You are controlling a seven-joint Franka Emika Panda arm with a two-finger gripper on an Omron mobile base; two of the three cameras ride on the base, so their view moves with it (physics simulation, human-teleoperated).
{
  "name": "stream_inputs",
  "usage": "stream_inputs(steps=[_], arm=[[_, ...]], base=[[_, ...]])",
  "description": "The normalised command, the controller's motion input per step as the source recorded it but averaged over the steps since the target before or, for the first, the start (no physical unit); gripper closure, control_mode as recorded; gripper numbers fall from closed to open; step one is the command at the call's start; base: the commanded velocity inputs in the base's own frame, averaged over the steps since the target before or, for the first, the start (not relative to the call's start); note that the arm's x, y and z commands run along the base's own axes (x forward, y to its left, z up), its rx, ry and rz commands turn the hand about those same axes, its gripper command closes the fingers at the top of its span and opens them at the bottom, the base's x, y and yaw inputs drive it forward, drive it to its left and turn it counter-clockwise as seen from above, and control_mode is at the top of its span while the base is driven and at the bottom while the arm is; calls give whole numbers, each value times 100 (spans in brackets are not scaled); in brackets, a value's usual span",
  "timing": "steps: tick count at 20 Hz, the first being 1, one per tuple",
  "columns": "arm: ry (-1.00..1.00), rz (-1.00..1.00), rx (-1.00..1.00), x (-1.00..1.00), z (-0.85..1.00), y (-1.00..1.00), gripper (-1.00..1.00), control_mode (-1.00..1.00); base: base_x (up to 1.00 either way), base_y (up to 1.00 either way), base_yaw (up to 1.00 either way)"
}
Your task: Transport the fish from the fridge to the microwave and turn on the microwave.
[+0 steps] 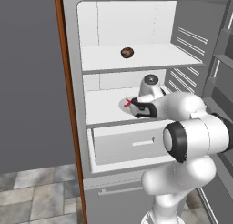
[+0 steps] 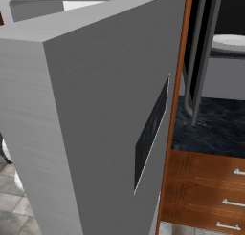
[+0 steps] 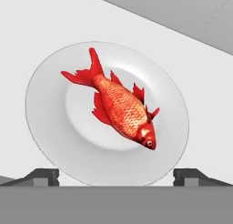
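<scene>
Inside the fridge (image 1: 73,59), door swung wide, on the middle shelf: the fish (image 3: 119,104), lying flat on a white plate (image 3: 50,132), tail toward the far rim, head toward the near one. Gripper (image 3: 116,176) poised just above the plate, fingertips (image 3: 43,175) spread wide at either side of its near edge, nothing between them. Probably light, fairly stiff along the body, thin and frail at the fins and tail; scaly skin likely slick. Best taken across the thick mid-body, jaws straddling back and belly, not by the tail. Low profile against the plate, so a deep, square descent needed. On the shelf above, a brown ball (image 1: 127,52), well apart.
</scene>
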Motion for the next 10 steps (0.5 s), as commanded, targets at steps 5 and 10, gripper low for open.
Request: stream_inputs(steps=[5, 10], arm=[[0, 4, 0, 37, -3, -5, -100, -100], [3, 2, 0, 37, -7, 0, -100, -100]], base=[[0, 0, 0], [0, 0, 0]])
